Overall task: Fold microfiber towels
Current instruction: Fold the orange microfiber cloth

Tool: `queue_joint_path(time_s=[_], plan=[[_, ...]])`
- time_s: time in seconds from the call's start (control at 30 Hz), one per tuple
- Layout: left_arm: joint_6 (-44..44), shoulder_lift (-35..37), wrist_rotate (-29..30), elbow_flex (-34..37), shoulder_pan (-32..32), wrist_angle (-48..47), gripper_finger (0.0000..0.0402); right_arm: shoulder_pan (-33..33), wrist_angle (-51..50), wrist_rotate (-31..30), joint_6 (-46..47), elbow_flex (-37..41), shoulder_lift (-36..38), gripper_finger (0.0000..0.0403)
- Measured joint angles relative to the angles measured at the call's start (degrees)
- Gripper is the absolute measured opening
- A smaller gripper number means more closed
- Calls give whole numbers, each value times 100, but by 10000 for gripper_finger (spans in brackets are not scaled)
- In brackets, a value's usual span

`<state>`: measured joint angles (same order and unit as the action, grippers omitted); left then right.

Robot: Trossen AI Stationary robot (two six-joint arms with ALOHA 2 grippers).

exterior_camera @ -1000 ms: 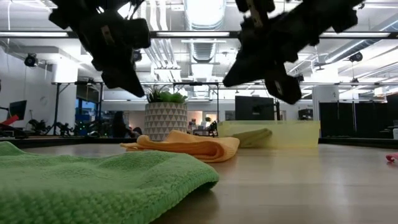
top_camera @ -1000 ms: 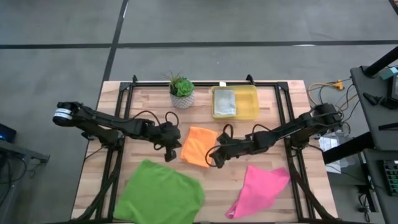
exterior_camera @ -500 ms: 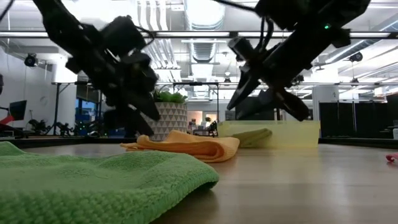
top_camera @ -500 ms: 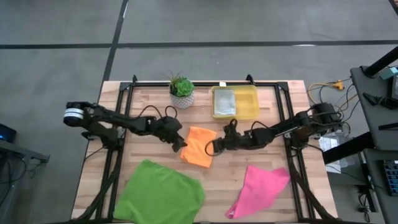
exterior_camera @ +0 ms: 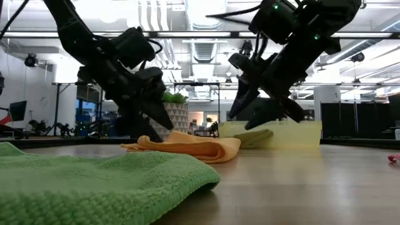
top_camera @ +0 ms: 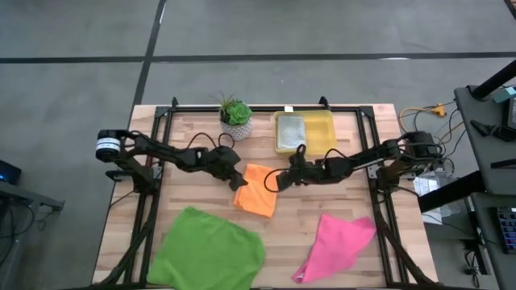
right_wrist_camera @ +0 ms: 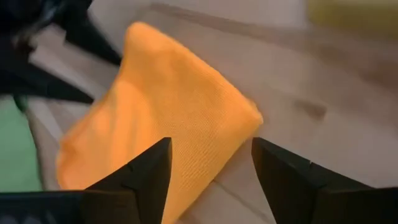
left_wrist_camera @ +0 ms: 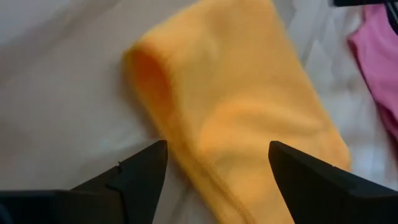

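Observation:
An orange towel (top_camera: 258, 192), folded over, lies on the table's middle. My left gripper (top_camera: 236, 179) is open just above its far left corner (left_wrist_camera: 149, 62). My right gripper (top_camera: 274, 181) is open above its far right corner (right_wrist_camera: 245, 115). In the low view the left gripper (exterior_camera: 153, 122) reaches down almost to the orange towel (exterior_camera: 187, 147), and the right gripper (exterior_camera: 256, 109) hangs clear above it. A green towel (top_camera: 208, 250) lies flat near the front left and a pink one (top_camera: 334, 246) near the front right. A grey towel (top_camera: 291, 133) lies folded in the yellow bin (top_camera: 322, 133).
A potted plant (top_camera: 235, 119) stands at the back, left of the yellow bin. Black frame rails (top_camera: 157, 153) run along the table's left, right and far sides. Bare wood shows between the orange towel and the two front towels.
Both grippers have come down and gone toward the table's far edge, onto the orange towel's far corners, and both have opened. The left has also moved right toward the towel. The towels lie as before.

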<state>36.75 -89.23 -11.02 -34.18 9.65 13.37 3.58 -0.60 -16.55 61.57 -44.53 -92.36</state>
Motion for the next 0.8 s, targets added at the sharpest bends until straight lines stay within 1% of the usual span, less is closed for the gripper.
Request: queue_joint_path(time_s=[0.1,0.2,0.47,0.57,0.67,0.7,0.8], plan=[[-811,20,58,-44,0,-34,268,2,83,30,-1039,-4,0,217],[-1553,34,191,-131,0,-67,267,-50,81,139,-1526,-7,0,217],[-2899,33,708,-764,101,-777,267,-603,91,233,-1608,-13,-221,217],[-3305,28,836,-999,180,-990,267,-828,114,668,-1487,-13,-372,217],[-3556,27,918,-1132,280,-992,267,-920,238,1168,-1373,-13,-580,217],[-3609,28,970,-1165,317,-994,267,-923,253,1274,-1359,-13,-629,217],[-3799,26,990,-1218,439,-990,267,-918,317,1327,-1356,-17,-759,217]])
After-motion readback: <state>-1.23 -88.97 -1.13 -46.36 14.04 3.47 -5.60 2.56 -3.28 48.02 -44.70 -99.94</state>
